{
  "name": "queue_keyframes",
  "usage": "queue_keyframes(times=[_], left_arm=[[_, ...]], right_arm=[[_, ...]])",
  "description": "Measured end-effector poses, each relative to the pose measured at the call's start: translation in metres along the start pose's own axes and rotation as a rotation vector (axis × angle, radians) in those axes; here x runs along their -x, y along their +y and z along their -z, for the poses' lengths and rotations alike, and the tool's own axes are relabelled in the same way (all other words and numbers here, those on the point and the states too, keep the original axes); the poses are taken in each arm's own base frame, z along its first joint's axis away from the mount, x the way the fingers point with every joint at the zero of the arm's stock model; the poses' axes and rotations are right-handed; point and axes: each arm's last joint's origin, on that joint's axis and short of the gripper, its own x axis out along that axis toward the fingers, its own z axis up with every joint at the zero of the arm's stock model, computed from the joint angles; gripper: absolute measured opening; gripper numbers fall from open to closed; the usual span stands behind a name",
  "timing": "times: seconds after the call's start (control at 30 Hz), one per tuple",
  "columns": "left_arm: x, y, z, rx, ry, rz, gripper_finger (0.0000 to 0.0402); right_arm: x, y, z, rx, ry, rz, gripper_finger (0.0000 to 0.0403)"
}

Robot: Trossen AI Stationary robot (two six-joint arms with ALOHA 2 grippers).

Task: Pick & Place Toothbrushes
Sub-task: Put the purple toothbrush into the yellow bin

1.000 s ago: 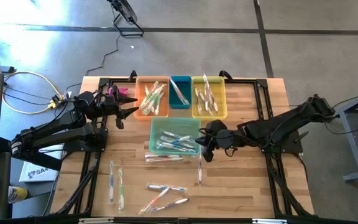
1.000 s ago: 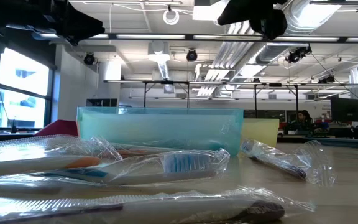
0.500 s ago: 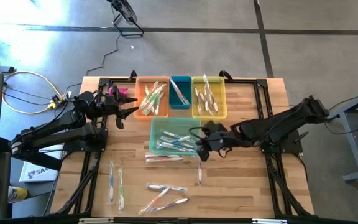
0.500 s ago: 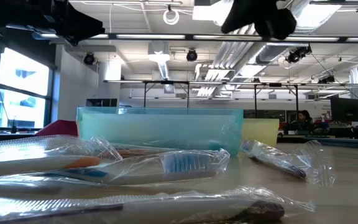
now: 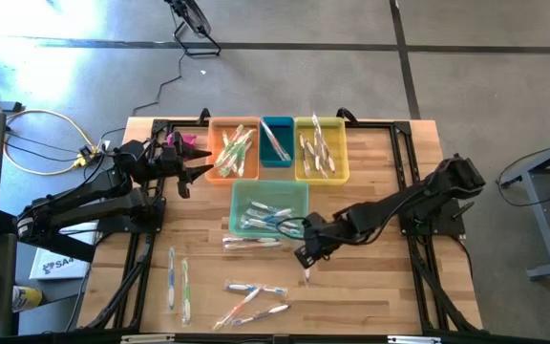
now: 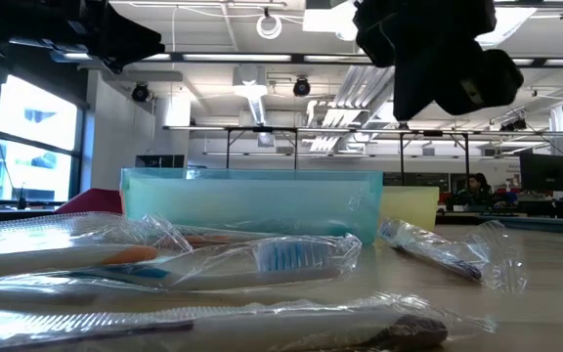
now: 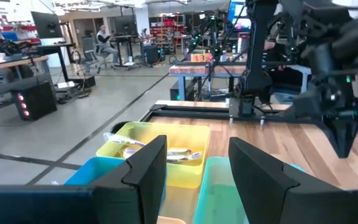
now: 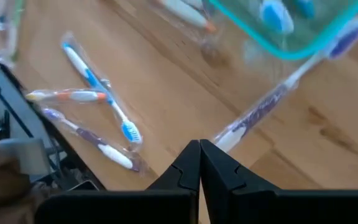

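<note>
Several wrapped toothbrushes lie flat on the wooden table (image 5: 370, 287): one (image 5: 306, 270) near the middle, a cluster (image 5: 254, 298) toward the near edge, and two (image 5: 178, 283) at the near left. More fill the aqua bin (image 5: 268, 208), orange bin (image 5: 233, 150), blue bin (image 5: 276, 141) and yellow bin (image 5: 321, 148). My right gripper (image 5: 304, 256) is shut and slants down above the table, just past the aqua bin's near right corner. Its tips (image 8: 199, 149) hang over the purple-accented toothbrush (image 8: 260, 109). My left gripper (image 5: 191, 172) waits open and level, left of the orange bin.
Black frame rails (image 5: 418, 268) run along the table's left and right sides. The four bins fill the far middle of the table. In the low view the aqua bin (image 6: 252, 200) stands behind wrapped toothbrushes (image 6: 262, 259), and my right gripper (image 6: 438, 59) hangs above them.
My right gripper has left the aqua bin's right side, moving down and toward the table's near edge. It has tipped more steeply downward and rolled about its own line, and has stayed shut. No toothbrush has moved.
</note>
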Motion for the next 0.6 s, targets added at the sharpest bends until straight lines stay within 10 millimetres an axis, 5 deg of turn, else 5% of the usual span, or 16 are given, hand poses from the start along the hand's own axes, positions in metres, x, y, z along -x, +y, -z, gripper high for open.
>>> queue_keyframes(times=[0.47, 0.6], left_arm=[[0.0, 0.0, 0.001, 0.027, 0.009, 0.0, 0.0168], [0.0, 0.0, 0.002, 0.043, 0.02, 0.0, 0.0168]], right_arm=[[-0.036, -0.004, 0.013, -0.023, 0.052, 0.085, 0.0004], [-0.053, -0.008, 0.016, -0.039, 0.106, 0.115, 0.0035]])
